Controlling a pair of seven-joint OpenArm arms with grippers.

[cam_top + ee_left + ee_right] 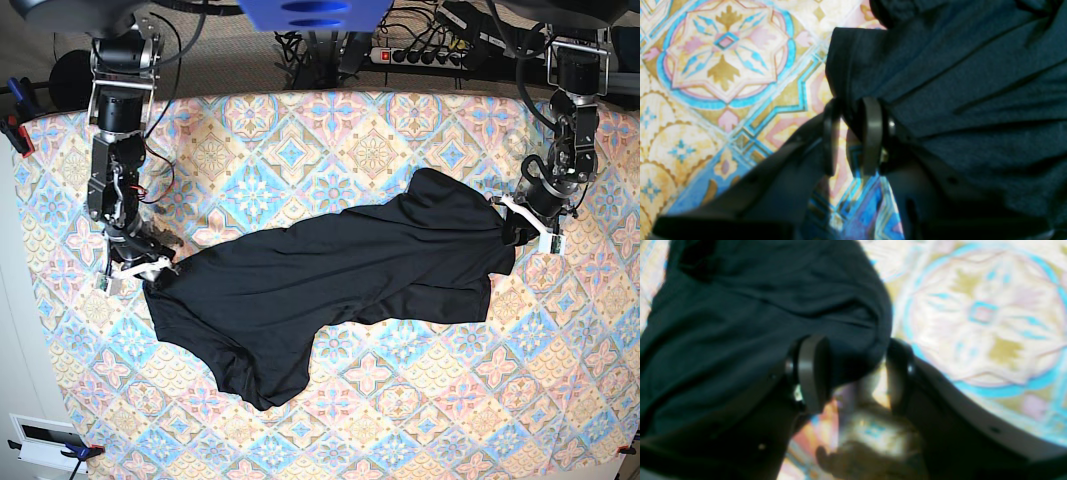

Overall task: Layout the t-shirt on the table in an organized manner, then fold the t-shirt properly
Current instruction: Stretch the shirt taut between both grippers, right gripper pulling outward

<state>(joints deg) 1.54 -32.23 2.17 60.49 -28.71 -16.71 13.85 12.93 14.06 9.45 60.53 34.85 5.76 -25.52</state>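
Left claw (850, 133): closed on a fold at the edge of the black t-shirt (967, 83). In the left wrist view the fabric is seen pinched at the upper ends of the two dark fingers (871, 133), with patterned bench (723, 66) visible through the narrow gap lower down between them. From the pinch, the cloth is spread away to one side of the claw in long creases; the other side is bare bench covering with a large blue-ringed medallion.

Right claw (853, 373): jaws stand well apart. In the right wrist view a rounded lobe of the t-shirt (756, 306) is seen hanging down between the fingertips; one pad (813, 373) lies against or just beside the cloth, the other is clear of it. Whether the fabric is actually gripped cannot be told; the view is blurred. No clamping is evident.

Base view: the left claw (522, 228) is noted at one end of the t-shirt (330, 270), the right claw (150, 272) at the opposite end, both low over the bench (400, 420). Between the claws the garment is stretched in a long diagonal band, lying flat on the bench but wrinkled and uneven. From the band a wide flap extends toward the near bench edge, closer to the right claw. A power strip (420, 55) and cables are seen beyond the left bench edge.
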